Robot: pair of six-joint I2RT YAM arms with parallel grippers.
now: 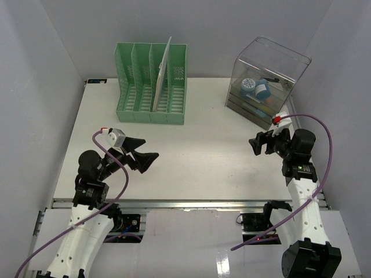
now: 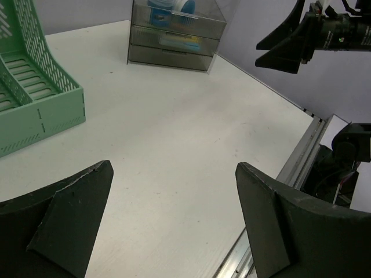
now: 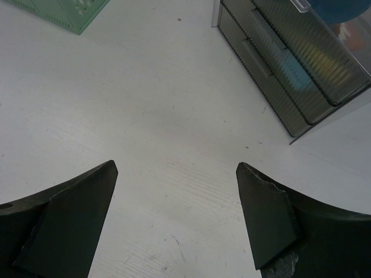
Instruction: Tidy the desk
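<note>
Pale grey walls box in the white counter (image 1: 203,156), which lies under both arms with no loose item showing. The left claw (image 1: 149,149) hangs spread and empty left of the counter's middle. The right claw (image 1: 253,146), also spread and empty, is nearer the clear drawer box (image 1: 264,87) in the far-right corner, and the green file rack (image 1: 151,87) stands along the far edge.

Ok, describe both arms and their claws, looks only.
The left arm and right arm have white links and black joints. A purple cable loops along each, ending in a red plug near the wrist. The left claw and right claw have matte black, wedge-shaped fingers.
</note>
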